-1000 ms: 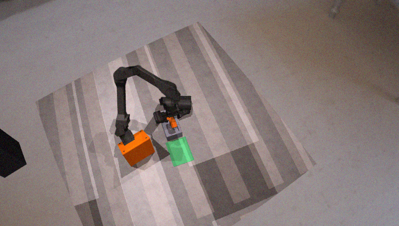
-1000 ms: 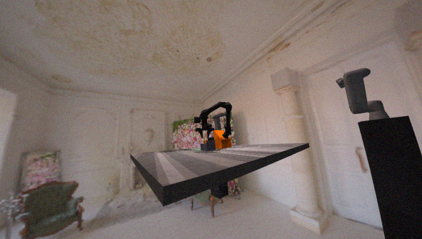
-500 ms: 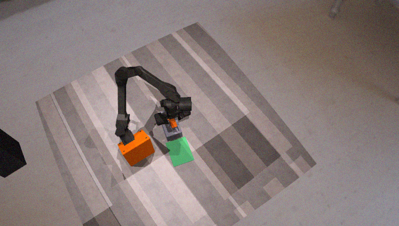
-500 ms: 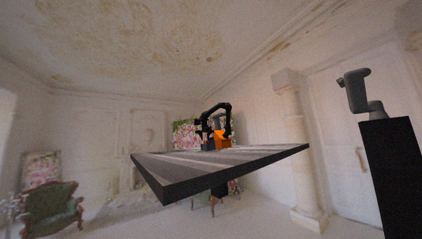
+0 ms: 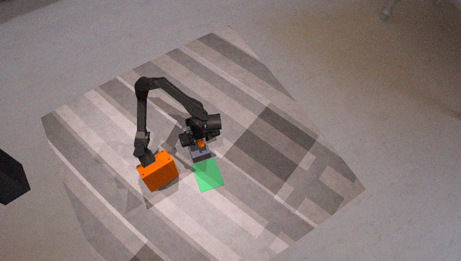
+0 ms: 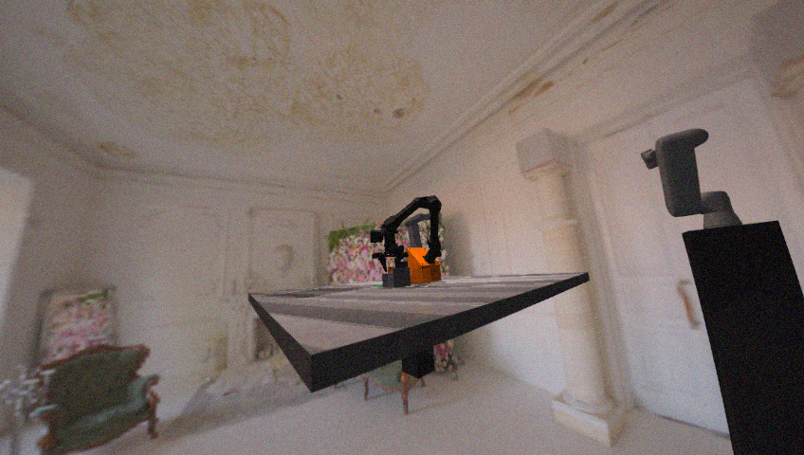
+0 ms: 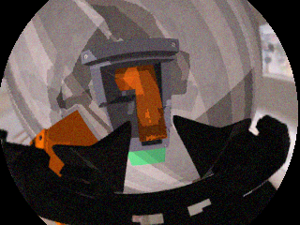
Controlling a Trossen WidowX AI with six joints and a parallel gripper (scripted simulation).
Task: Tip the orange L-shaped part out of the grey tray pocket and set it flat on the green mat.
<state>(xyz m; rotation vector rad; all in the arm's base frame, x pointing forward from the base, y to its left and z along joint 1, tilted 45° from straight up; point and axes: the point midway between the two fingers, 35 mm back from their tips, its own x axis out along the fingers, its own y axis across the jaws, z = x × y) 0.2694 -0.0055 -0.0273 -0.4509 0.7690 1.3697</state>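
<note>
The grey tray (image 5: 201, 159) (image 6: 396, 278) (image 7: 131, 50) stands beside the green mat (image 5: 210, 178) (image 7: 147, 157). The orange part (image 5: 200, 143) (image 7: 149, 105) is in the tray. In the wrist view its L-shaped end lies low at the far side. Its straight end, nearer the mat, looks tipped up out of the pocket. My gripper (image 5: 199, 138) (image 7: 152, 121) is open and empty, above the tray, with its fingertips on either side of the straight end in the wrist view. The gap between fingers and part is hard to judge. The arm hides the tray's far side in the top view.
The orange base block (image 5: 160, 174) (image 6: 424, 271) (image 7: 70, 131) of the arm stands to the left of the mat in the top view. The striped table (image 5: 252, 200) (image 6: 429, 316) bears everything. A second, grey arm (image 6: 680, 174) stands on a separate black pedestal.
</note>
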